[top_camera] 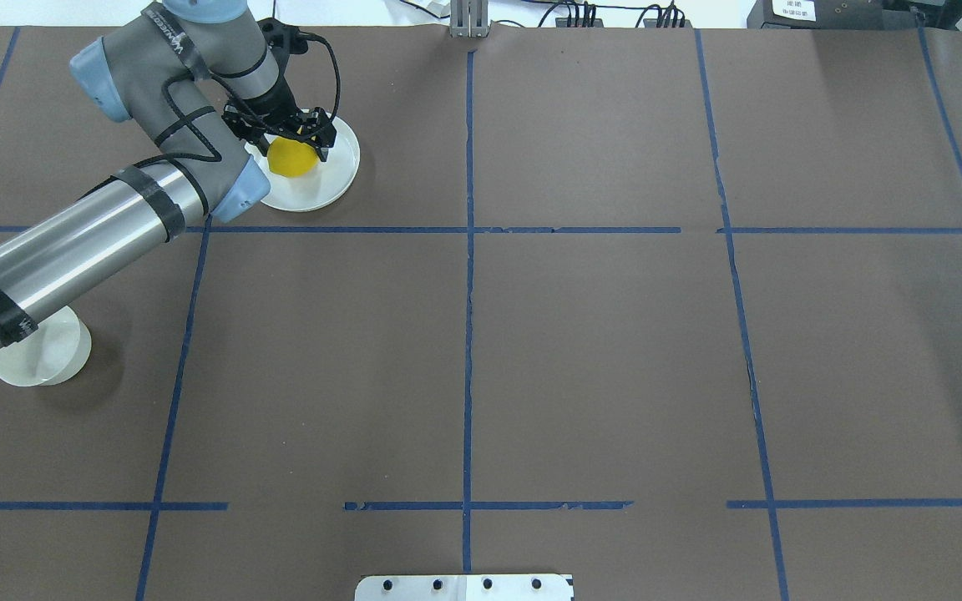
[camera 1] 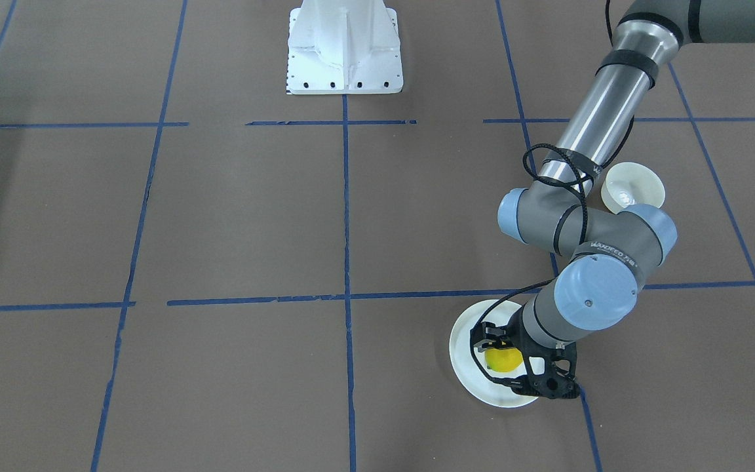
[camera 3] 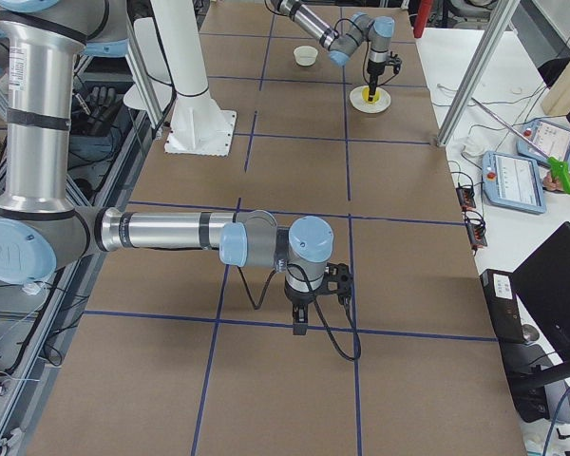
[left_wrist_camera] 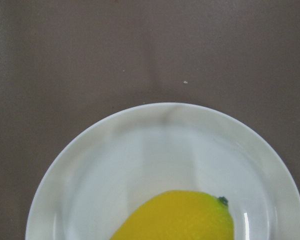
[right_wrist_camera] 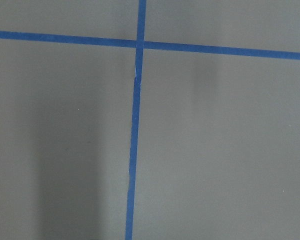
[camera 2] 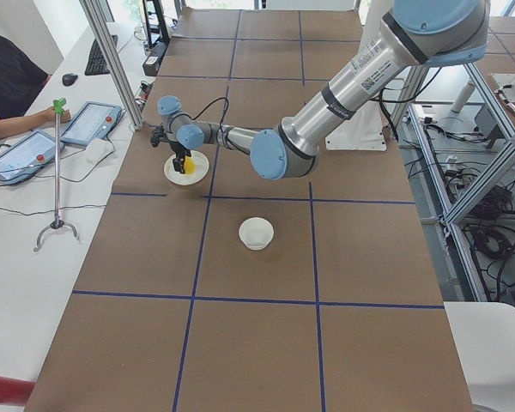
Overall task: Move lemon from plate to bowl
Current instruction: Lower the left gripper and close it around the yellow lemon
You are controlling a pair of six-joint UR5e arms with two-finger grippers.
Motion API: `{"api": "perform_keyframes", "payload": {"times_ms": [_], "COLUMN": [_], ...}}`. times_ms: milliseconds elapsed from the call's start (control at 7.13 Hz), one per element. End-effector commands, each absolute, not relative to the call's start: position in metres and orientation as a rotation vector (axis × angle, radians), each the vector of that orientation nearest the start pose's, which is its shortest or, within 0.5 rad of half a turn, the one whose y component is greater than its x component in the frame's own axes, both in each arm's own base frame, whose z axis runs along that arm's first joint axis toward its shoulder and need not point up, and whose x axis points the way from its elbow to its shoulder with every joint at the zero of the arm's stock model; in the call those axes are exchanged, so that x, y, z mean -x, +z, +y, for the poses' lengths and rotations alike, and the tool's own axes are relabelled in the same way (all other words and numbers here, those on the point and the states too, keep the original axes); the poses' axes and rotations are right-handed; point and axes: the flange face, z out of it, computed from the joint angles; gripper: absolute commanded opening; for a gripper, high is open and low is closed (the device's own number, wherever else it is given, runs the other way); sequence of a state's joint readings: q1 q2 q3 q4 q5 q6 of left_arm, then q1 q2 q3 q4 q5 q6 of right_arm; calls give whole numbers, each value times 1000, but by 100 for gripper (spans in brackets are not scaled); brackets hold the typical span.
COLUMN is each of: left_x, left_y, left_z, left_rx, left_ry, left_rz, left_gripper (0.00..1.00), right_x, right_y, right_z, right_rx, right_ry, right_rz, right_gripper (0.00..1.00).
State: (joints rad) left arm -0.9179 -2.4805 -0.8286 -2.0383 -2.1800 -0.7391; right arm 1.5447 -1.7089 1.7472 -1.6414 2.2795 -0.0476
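Brown taped table (camera 1: 220,216): left gripper (top_camera: 290,142) spread astride lemon (left_wrist_camera: 180,217) on plate (left_wrist_camera: 115,150), seemingly ready to pinch, bowl-bound (camera 1: 633,187); right gripper (camera 3: 304,318) state indiscernible.

My silver-and-grey left arm (top_camera: 72,242) reaches far forward with the wrist bent over, its black two-finger left gripper (top_camera: 287,143) pointing down, jaws spread wide. My right arm (camera 3: 161,231) stretches out low, its black right gripper (camera 3: 300,328) pointing straight down, jaw state unclear

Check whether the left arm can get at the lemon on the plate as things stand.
Probably yes: the left gripper hangs right over the lemon on the plate, jaws apparently open to either side, nothing else in between.
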Motion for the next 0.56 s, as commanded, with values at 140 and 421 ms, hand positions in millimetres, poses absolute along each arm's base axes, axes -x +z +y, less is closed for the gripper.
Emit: {"api": "perform_keyframes", "payload": {"times_ms": [140,421], "left_x": [-457,-457], "left_y": [366,365], "left_z": [-725,-725], "left_rx": [-111,-114], "left_ry": [108,107], "left_rz": [838,836], "left_gripper": [100,76], "right_x": [-57,-57], "right_y": [647,647], "right_z": [-432,-432], "right_rx": [23,23], "right_ry": [-59,-59], "right_rz": [-709,-709], "right_gripper": [100,100]}}
